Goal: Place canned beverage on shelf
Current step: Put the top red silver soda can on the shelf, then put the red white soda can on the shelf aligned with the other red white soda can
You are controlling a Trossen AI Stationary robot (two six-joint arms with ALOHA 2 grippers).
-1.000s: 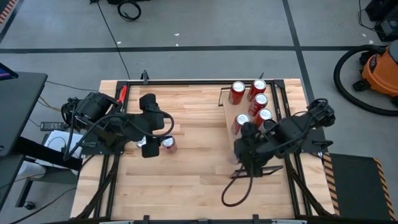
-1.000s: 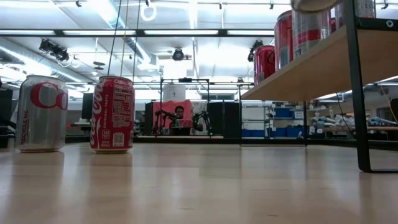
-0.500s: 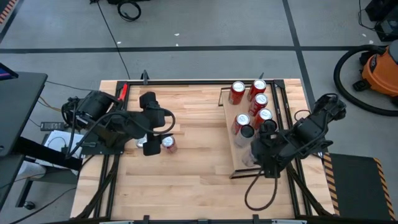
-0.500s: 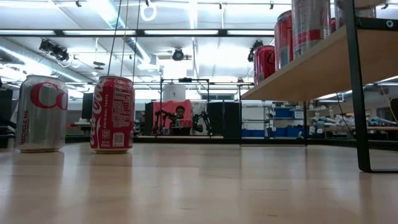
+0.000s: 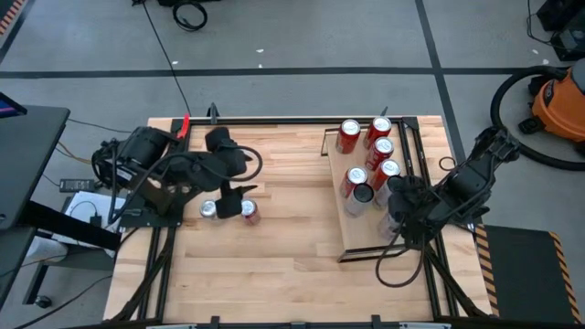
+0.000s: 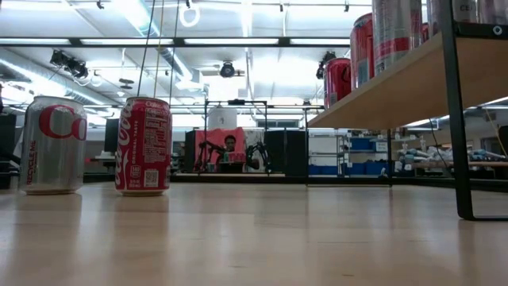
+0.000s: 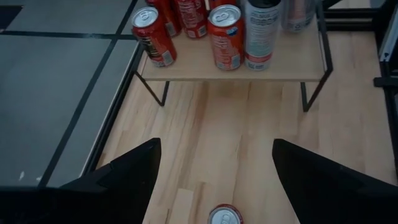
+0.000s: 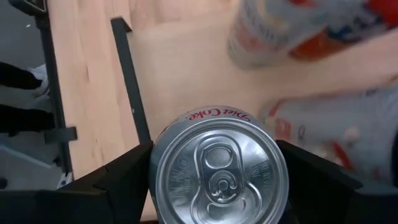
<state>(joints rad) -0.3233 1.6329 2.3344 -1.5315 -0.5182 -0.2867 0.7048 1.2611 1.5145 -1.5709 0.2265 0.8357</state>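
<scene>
The shelf stands at the table's right and carries several red cans and two silver ones. My right gripper is over the shelf's near right part, shut on a silver Diet Coke can. A silver can and a red can stand upright on the tabletop at the left. My left gripper hovers open above them. In the left wrist view the red can's top shows below my left gripper. My right gripper pinches the Diet Coke can between its two fingers, one on each opposite side of the wall just under the top rim. The fingers come from above, pointing down. The can is upright. Its own body hides its bottom, so I cannot tell whether it stands on the board.
Black rails run along the table's edges and beside the shelf. The shelf's dark rim lies close to the held can. Two cans stand right next to it. Bare board remains at the shelf's near end.
My right gripper has carried the silver can toward the table's right edge across the shelf's near part, sinking a little and rolling as it went. Its move has uncovered another silver can standing on the shelf.
</scene>
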